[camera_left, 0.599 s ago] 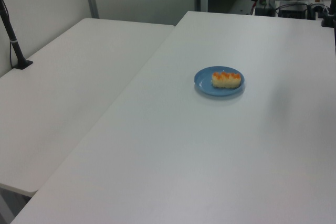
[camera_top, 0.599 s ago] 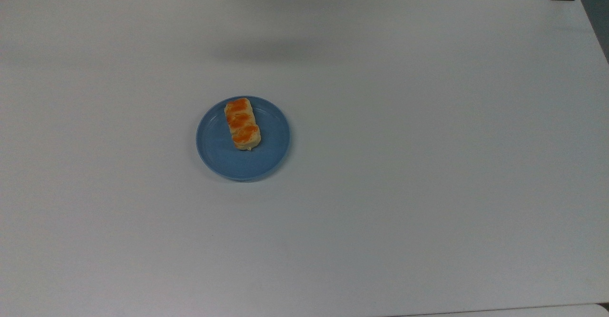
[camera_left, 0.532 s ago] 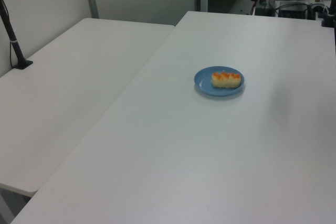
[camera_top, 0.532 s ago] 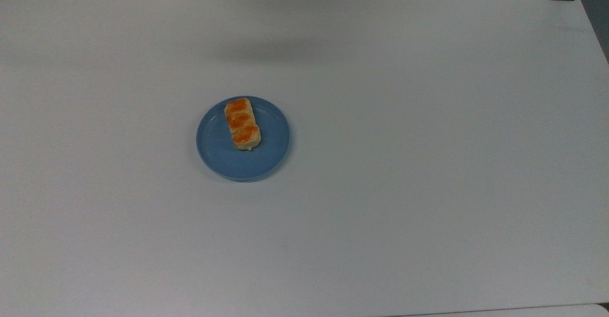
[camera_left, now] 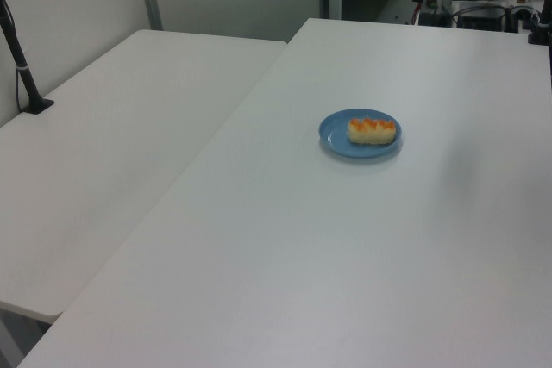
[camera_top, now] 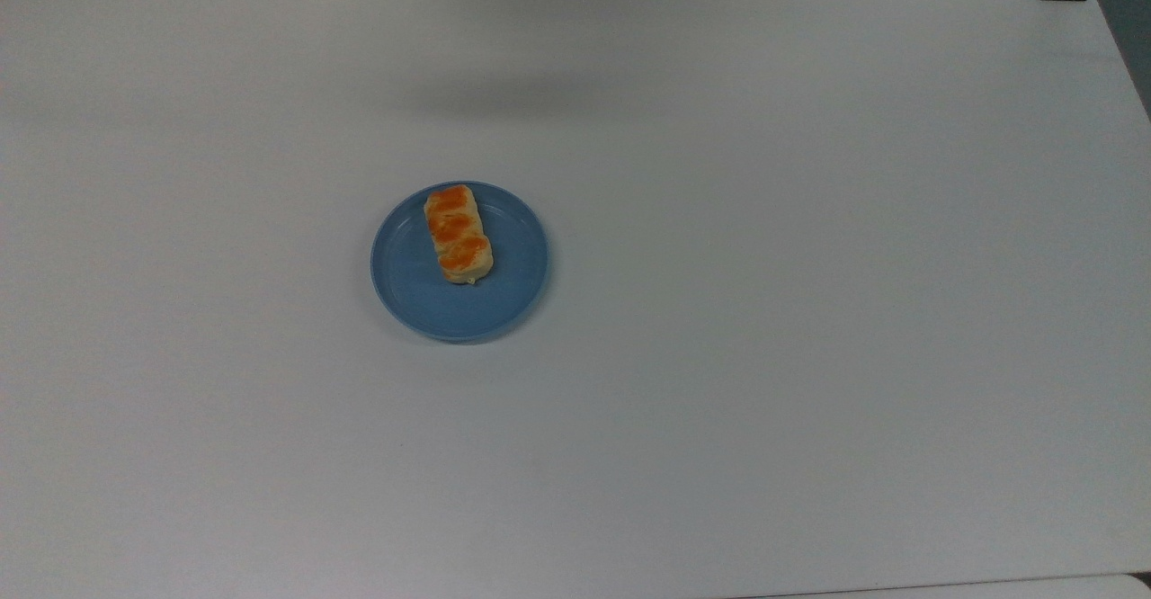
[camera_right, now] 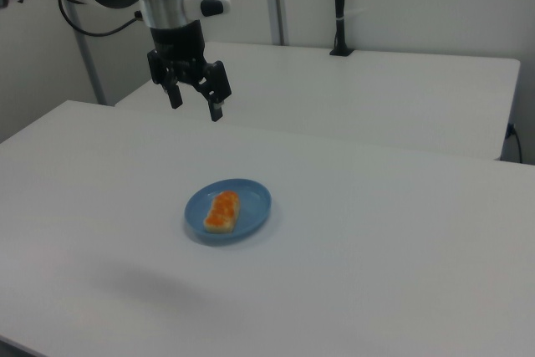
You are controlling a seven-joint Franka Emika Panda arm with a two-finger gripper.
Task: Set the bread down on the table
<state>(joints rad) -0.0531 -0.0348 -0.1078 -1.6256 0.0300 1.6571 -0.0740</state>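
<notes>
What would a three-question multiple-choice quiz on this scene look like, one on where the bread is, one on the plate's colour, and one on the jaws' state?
1. Where is the bread?
A. On the bare table
B. On the plate
C. Held in the gripper

2. What colour is the plate?
A. Blue
B. Red
C. Green

3. How do the jaws of the gripper stand?
A. Shut on the bread
B. Shut on the plate's rim
C. Open, holding nothing

Answers:
1. B: in the top view the bread lies on the plate, toward its upper half, not on the white table.
2. A: the plate shows blue in all three views.
3. C: in the right view the jaws are spread apart with nothing between them, high above the table and away from the plate.
</notes>
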